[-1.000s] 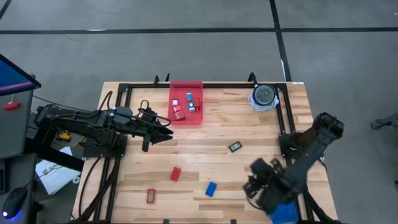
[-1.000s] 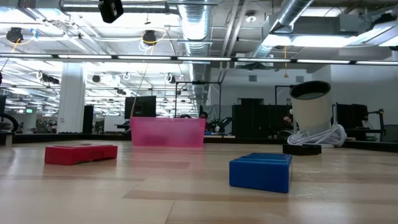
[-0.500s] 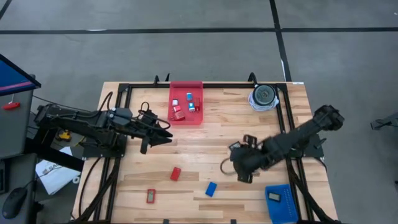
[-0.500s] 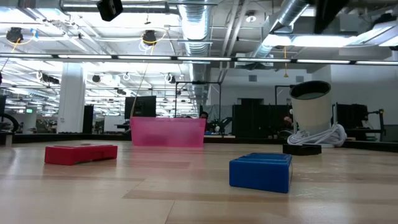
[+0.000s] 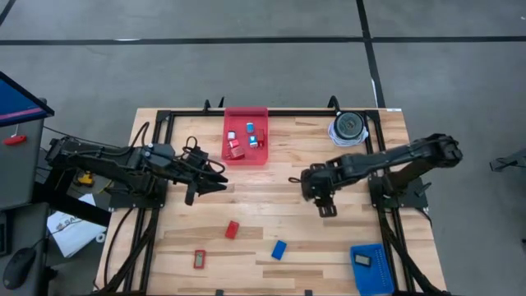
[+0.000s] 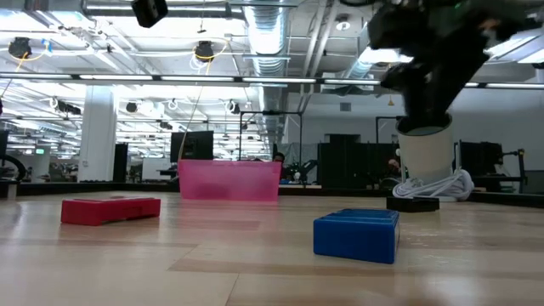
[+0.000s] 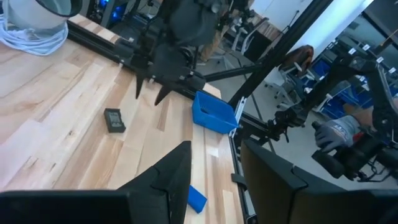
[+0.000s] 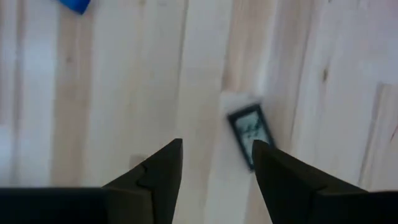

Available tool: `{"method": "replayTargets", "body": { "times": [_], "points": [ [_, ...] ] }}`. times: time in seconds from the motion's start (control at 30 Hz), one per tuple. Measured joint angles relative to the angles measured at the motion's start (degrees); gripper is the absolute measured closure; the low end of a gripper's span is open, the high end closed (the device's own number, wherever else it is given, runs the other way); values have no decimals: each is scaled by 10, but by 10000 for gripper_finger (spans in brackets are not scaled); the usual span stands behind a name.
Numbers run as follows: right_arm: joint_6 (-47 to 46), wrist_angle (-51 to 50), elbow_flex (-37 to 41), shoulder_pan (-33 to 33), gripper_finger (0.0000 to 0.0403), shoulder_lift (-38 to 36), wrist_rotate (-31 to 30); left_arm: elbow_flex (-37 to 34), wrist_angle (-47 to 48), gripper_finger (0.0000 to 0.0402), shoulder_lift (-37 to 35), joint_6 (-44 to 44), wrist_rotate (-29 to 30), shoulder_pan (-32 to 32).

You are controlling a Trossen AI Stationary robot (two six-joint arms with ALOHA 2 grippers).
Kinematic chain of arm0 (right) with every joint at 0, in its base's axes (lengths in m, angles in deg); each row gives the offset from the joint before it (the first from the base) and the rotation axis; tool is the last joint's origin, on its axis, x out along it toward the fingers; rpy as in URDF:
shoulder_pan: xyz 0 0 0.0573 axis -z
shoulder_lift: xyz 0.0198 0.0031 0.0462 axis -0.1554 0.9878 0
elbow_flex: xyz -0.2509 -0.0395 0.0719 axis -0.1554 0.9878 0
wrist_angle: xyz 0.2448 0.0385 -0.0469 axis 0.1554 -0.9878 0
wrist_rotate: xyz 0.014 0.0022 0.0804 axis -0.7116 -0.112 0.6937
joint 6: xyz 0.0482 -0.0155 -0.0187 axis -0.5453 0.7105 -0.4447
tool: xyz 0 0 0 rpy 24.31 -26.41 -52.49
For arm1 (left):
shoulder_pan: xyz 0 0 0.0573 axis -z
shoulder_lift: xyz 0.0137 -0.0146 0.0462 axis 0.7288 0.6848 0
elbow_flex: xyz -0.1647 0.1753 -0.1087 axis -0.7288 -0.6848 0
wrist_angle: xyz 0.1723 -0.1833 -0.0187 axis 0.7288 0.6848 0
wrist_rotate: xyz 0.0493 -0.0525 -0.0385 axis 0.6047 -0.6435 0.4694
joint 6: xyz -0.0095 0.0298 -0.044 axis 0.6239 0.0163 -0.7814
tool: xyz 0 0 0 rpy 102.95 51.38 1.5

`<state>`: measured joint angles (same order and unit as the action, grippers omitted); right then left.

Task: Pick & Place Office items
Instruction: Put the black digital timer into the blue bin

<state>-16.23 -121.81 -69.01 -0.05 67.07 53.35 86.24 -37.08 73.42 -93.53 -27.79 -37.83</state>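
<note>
**Right gripper empty above the flat black rectangle, mid-worktop**

Right gripper [image 5: 311,182]: fingers apart with a moderate gap, nothing between them. In the right wrist view its dark fingers [image 8: 158,171] frame bare wood, with the flat black rectangular piece [image 8: 250,133] on the boards beyond them, apart from both tips.

Right arm pose: stretched from its mount at the worktop's right edge toward the middle, gripper pointing down.

Left gripper [image 5: 220,175]: fingers apart, empty, held out over the worktop's left half, just short of the red rectangular tray [image 5: 246,136] at the far edge.

Change: one second ago the right gripper was over the blue rectangular tray [image 5: 372,269] at the near right corner. Half a second ago it was partway across. A black piece [image 5: 362,260] lies in that tray. The left arm has barely moved.

Loose office items: a red block [image 5: 232,229], a small flat red piece [image 5: 199,259] and a blue block [image 5: 279,249] lie along the near edge. Several red and pale blue pieces sit in the red rectangular tray.
</note>
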Motion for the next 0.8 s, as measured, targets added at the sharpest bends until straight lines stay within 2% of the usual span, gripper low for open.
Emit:
{"method": "replayTargets", "body": {
  "times": [0.13, 0.47, 0.8],
  "points": [
    [18, 47, 31, 34, 205, 4, 0, 0, 16, 266, 0, -2, 0, 0],
    [58, 57, 80, 78, 136, 42, -30, 0, 21, 266, 0, -6, 6, 0],
    [117, 100, 79, 62, 127, 99, -21, 0, 23, 266, 0, -11, 10, 0]
  ]
}}
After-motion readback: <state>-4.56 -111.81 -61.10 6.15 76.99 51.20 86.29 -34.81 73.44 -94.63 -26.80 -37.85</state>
